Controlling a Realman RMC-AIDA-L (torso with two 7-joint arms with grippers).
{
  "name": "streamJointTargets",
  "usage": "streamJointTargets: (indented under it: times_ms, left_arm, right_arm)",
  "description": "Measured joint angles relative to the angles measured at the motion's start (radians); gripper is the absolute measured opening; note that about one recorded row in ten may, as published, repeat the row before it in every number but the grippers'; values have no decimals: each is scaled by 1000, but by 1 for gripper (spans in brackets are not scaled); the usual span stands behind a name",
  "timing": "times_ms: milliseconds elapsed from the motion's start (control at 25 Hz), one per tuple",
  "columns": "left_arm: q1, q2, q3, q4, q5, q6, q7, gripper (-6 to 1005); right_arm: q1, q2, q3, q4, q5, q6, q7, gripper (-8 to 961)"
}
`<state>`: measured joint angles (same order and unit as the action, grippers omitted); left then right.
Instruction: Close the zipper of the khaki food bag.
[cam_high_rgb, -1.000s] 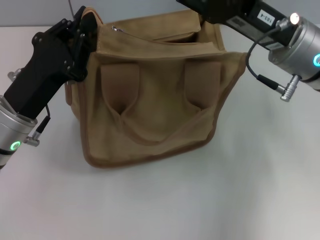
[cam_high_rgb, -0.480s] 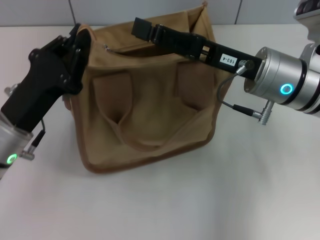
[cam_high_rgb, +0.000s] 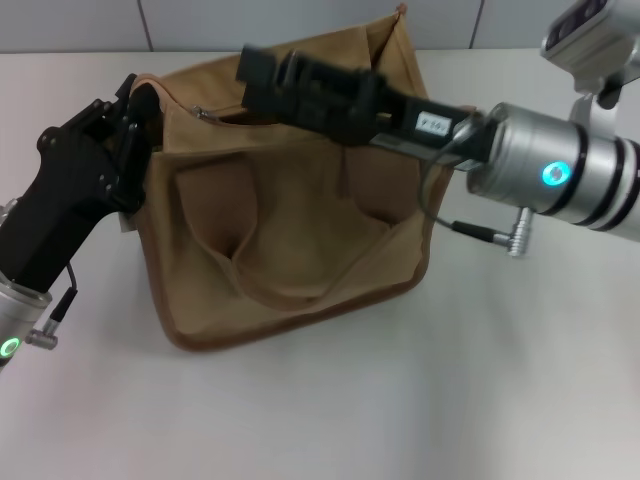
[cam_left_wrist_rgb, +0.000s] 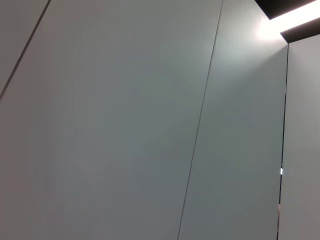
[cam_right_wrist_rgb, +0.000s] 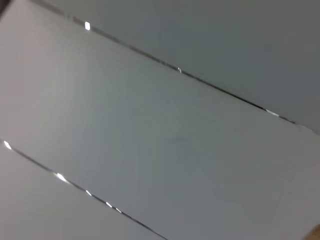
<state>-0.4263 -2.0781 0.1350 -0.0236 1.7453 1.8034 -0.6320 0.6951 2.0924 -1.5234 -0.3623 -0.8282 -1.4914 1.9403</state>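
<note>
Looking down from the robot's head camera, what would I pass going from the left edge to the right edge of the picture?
Black left gripper at the bag's left top corner → boxy khaki canvas food bag on the white table → silver cylindrical wrist of the right arm, whose black right gripper reaches back over the bag's top.

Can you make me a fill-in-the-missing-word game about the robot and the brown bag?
1. The khaki food bag sits on a ____ table.
2. The left gripper is at the bag's ____ top corner.
3. The right gripper reaches across the ____ of the bag.
4. The bag's handle strap hangs down its ____ side.

Missing words: white; left; top; front
</note>
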Motion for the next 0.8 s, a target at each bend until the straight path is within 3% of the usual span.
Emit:
streamJointTargets:
  times_ms: [160, 320, 560, 800]
  left_arm:
    - [5, 1, 0, -4, 0, 27, 0, 76]
    - [0, 1, 0, -5, 1, 46, 0, 75]
    - [-10, 0, 0, -6, 1, 68, -2, 75]
    - [-11, 1, 0, -6, 2, 96, -5, 76]
  right_arm:
    - [-22, -9, 19, 2, 61, -55, 214, 789]
    - [-2, -9, 42, 34, 64, -55, 585, 788]
    - [37, -4, 12, 52, 53, -26, 680, 788]
    - [33, -2, -6, 64, 51, 28, 679, 788]
